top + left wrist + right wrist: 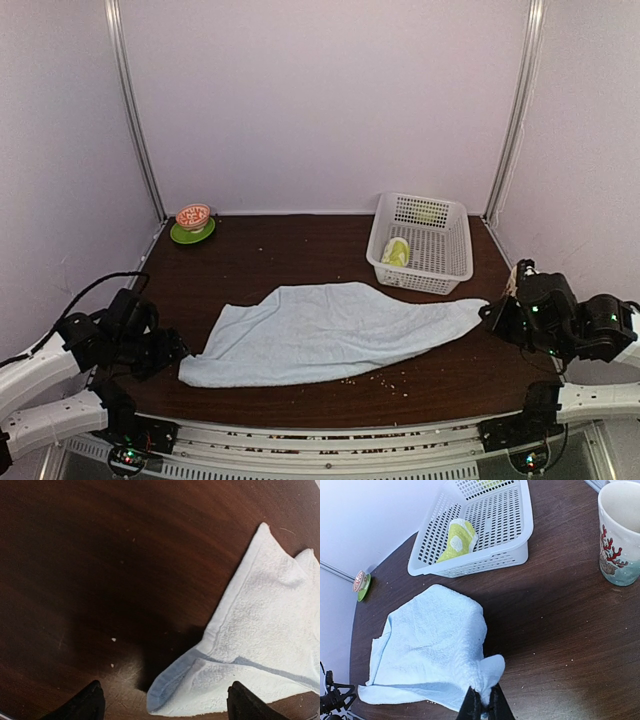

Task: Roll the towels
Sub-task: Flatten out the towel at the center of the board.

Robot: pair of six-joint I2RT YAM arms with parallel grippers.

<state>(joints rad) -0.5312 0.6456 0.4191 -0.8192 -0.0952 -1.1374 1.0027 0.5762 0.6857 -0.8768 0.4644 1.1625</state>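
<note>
Right wrist view: right gripper (482,704) pinches the right end of the light-blue towel (430,645), probably to lift or fold it for rolling. Left gripper (164,700) is spread above the towel's near-left corner, likely lining up a grab. Towel lies mid-table (290,250). Yellow-green towel (397,251) sits in the basket (452,240), far right, seemingly done.

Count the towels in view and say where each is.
2. The light-blue towel lies spread on the table, one corner pinched in the right hand. The yellow-green towel sits in the white basket; something pale at its far end may be another.
</note>
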